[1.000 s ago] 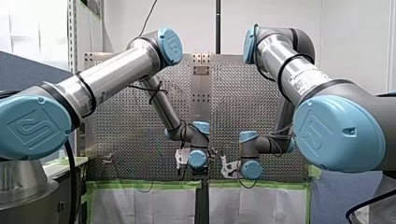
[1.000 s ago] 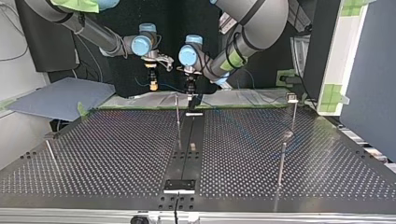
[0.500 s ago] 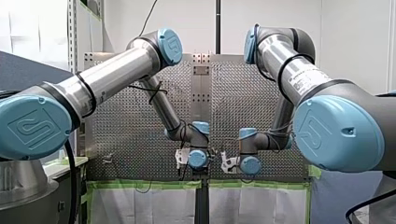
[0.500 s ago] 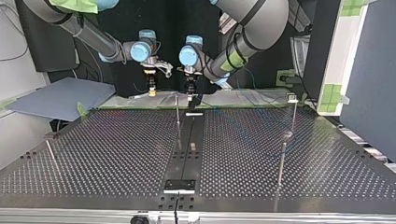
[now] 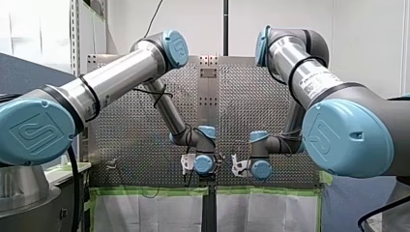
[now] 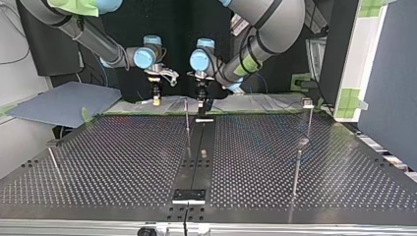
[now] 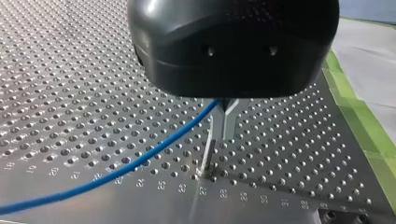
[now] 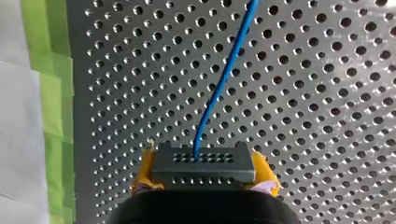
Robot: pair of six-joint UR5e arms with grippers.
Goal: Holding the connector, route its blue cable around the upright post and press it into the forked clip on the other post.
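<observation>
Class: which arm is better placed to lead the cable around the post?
Right, probably: the right gripper holds the connector, blue cable trailing ahead; the left gripper only meets the cable mid-length.

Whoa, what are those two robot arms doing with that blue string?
They are threading a blue cable. My right end effector pinches the dark connector at the cable's end between yellow pads, above the holey table. The cable also runs up to my left end effector, with a thin post just ahead of it. I see no cable in the forked clip on the other post yet.
</observation>
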